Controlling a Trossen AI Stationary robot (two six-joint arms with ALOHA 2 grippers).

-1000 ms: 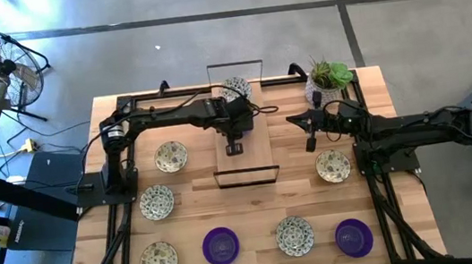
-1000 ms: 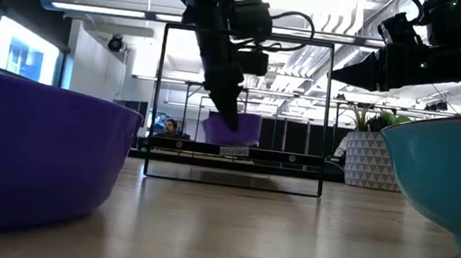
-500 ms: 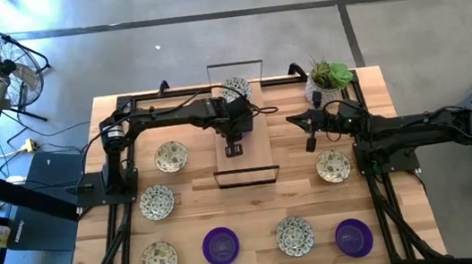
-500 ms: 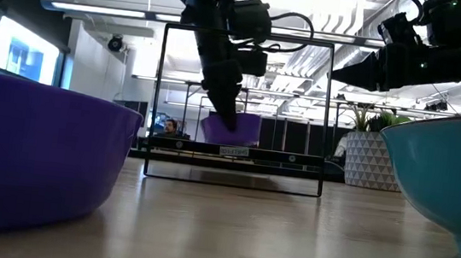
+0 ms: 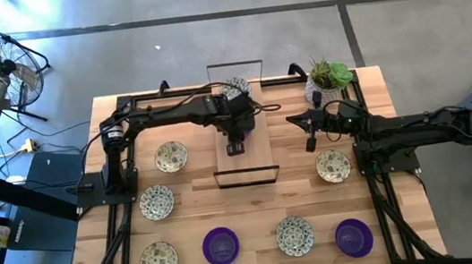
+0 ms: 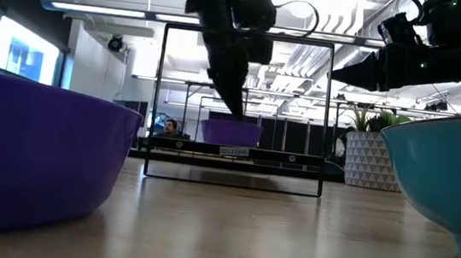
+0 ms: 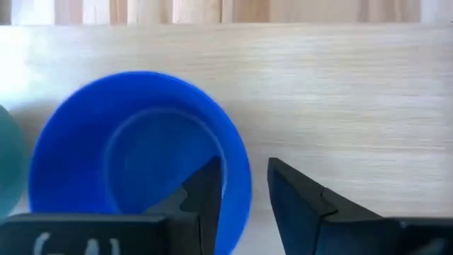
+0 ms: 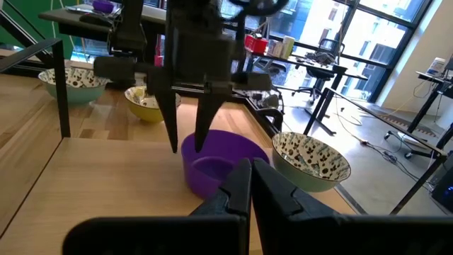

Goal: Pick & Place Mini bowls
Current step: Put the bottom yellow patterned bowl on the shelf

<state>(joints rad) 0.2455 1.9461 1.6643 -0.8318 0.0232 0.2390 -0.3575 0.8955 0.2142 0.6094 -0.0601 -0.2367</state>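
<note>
A purple mini bowl stands level on its base on the raised wooden platform at the table's middle. My left gripper hangs open just above the bowl, pointing steeply down. One finger stands over the bowl's inside and the other outside its rim, and neither touches it. My right gripper is shut and holds nothing; it hovers level to the right of the platform, pointing at the bowl.
A black wire frame surrounds the platform. Several speckled bowls and two purple ones lie around the table. A potted plant stands at the far right.
My left gripper has opened, let go of the purple bowl and risen slightly. The bowl has sunk a little and now sits level on the platform.
</note>
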